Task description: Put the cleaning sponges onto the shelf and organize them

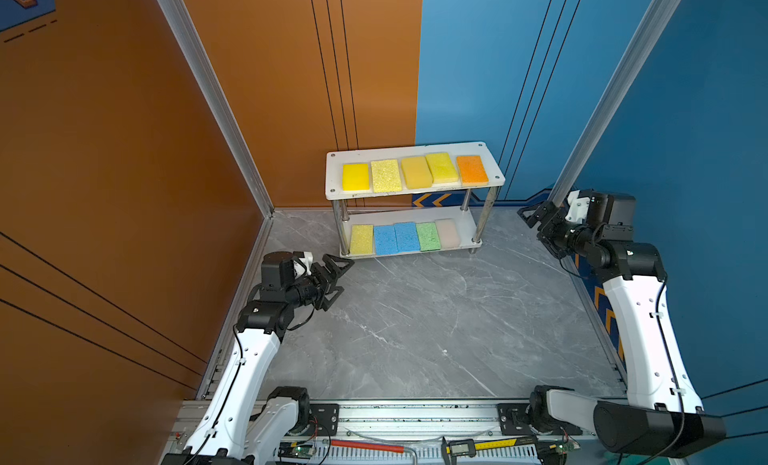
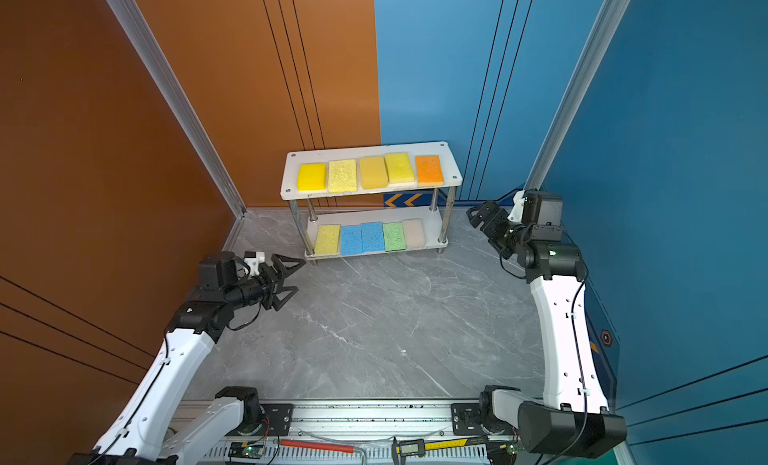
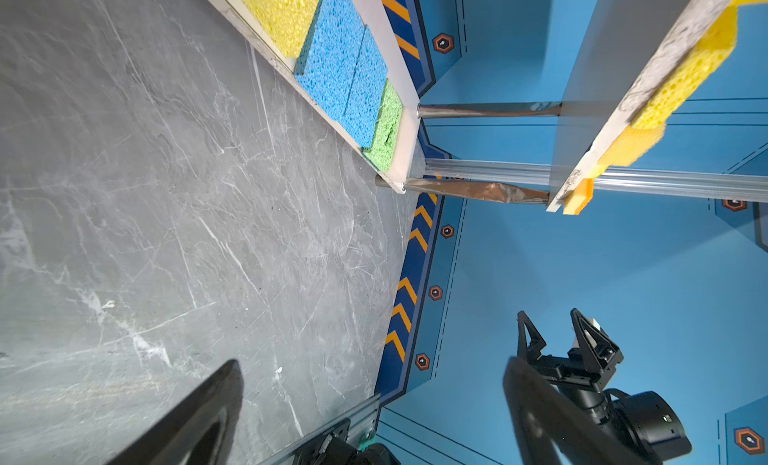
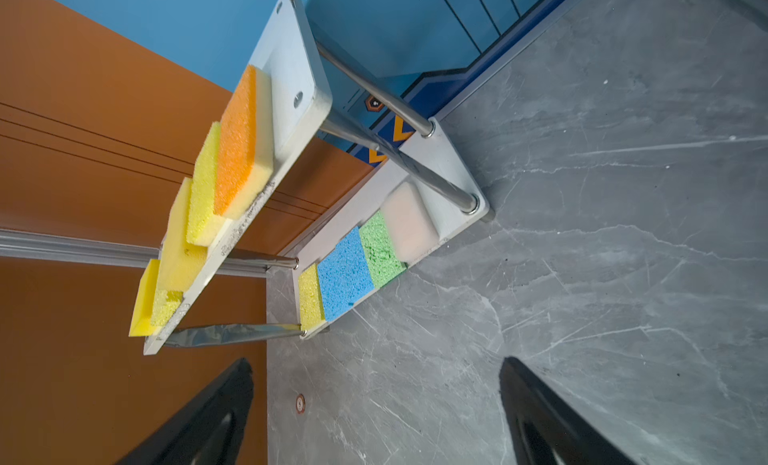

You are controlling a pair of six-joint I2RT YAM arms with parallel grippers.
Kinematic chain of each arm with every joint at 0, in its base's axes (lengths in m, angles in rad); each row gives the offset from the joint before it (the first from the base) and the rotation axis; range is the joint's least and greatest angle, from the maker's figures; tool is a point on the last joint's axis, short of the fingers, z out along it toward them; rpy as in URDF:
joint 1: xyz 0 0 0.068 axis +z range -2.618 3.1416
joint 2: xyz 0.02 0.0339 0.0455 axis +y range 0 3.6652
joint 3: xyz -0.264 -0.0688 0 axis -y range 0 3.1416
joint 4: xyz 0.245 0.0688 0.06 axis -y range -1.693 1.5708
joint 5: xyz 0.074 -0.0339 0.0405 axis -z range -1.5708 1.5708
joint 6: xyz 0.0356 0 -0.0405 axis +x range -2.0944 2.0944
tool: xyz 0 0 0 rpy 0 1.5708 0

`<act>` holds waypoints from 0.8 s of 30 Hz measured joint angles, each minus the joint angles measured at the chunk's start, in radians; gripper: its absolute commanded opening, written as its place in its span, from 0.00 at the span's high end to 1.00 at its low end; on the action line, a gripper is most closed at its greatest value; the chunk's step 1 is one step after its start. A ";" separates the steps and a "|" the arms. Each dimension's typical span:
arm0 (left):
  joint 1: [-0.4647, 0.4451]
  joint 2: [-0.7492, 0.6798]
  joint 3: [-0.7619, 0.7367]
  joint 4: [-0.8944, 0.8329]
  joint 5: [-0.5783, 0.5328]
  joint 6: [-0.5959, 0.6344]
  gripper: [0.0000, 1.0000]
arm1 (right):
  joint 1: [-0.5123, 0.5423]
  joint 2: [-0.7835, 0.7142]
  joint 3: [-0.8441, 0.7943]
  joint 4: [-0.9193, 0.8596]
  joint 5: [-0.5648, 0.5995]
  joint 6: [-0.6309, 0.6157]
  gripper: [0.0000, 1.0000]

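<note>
**Top views, pair:** high above the near edge of the bench point(image 1: 415, 317), facing down and forward, far. Both hold the whole bench, with the shelf point(image 1: 495, 170) just above centre of the frame.
**Left wrist view:** low, near the bench, rolled sideways, facing the shelf and the right end effector point(image 3: 548, 317).
**Right wrist view:** higher, rolled, nearer the shelf.
**Shared:** both wrist views hold the shelf, from opposite sides.

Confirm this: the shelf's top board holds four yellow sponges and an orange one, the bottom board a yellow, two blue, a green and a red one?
One slip: the end sponge on the bottom board is pale beige-pink, not red, as both top views show. The rest stands.
</note>
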 measured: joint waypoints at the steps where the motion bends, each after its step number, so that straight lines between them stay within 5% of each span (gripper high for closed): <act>1: -0.010 0.000 0.000 -0.005 -0.001 0.001 0.02 | 0.000 -0.010 -0.026 -0.002 -0.015 -0.011 0.00; 11: -0.090 0.045 -0.010 -0.017 -0.054 0.067 0.02 | 0.023 -0.120 -0.249 0.019 -0.060 -0.087 0.00; 24: -0.100 -0.043 -0.153 -0.032 -0.208 0.211 0.02 | 0.024 -0.280 -0.625 0.357 -0.077 -0.059 0.00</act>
